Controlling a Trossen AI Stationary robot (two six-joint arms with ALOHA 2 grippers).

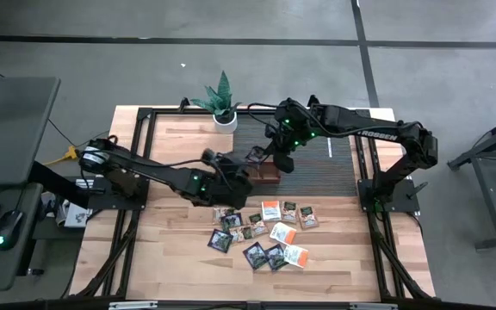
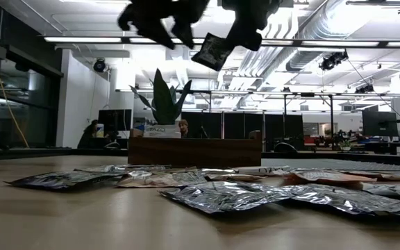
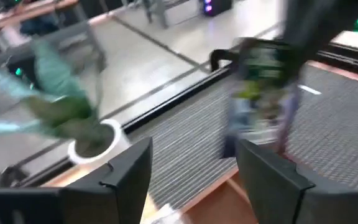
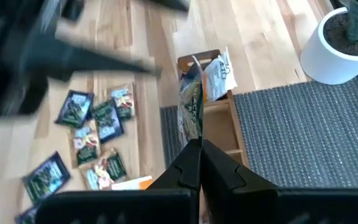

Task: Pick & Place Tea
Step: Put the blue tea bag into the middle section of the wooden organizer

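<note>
A dark green tea sachet [image 4: 191, 106] hangs in the air over the far side of the brown wooden tray [image 1: 267, 175], with my right gripper [image 4: 199, 158] shut on it. My left gripper [image 3: 191, 162] stands open just to the left of that sachet [image 3: 260, 81], level with it and apart from it. In the low view both grippers are high above the table, the left [image 2: 162, 24] beside the right [image 2: 245, 31]. Several more sachets [image 1: 261, 232], dark green and white-and-orange, lie flat and partly overlapping on the wooden table. My right gripper pinches the sachet by one edge [image 4: 193, 138] between its two fingers, which slant downward from the table's right and far side. The sachet stands edge-on ahead of the fingertips. It hangs tilted below them [image 2: 212, 51], lifted clear of the tray and the table.
A potted plant in a white pot [image 1: 224, 116] stands at the far edge, left of the grippers. A dark ribbed mat [image 1: 325, 164] covers the far right of the table under the tray. Black frame rails [image 1: 136, 155] run along the table's sides.
</note>
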